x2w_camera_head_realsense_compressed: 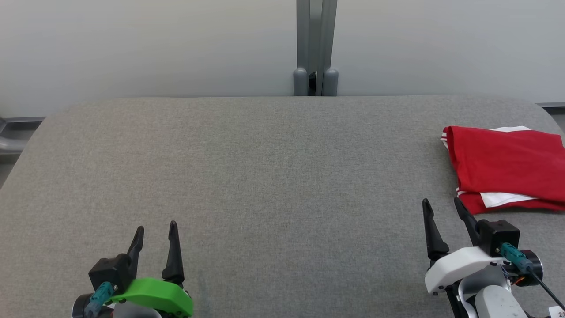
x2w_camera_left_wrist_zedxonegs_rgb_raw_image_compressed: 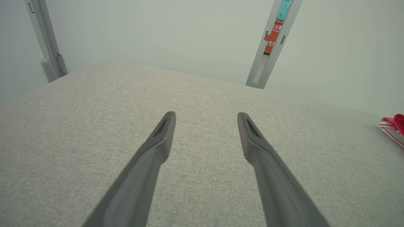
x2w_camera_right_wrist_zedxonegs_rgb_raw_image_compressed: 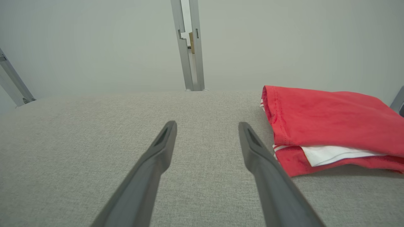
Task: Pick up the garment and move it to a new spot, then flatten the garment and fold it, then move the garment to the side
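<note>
With the folded red-and-white garment [x2w_camera_head_realsense_compressed: 507,168] lying at the desk's [x2w_camera_head_realsense_compressed: 265,176] right edge, apparently set aside, I have my left end effector [x2w_camera_head_realsense_compressed: 156,225] and right end effector [x2w_camera_head_realsense_compressed: 442,201] both spread, empty, parked near me.

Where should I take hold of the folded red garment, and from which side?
Probably the near left corner of the red garment, where its stacked red and white layers end on the table. Come low from the near side with the right gripper, jaws open: it sits just short of that corner.
</note>
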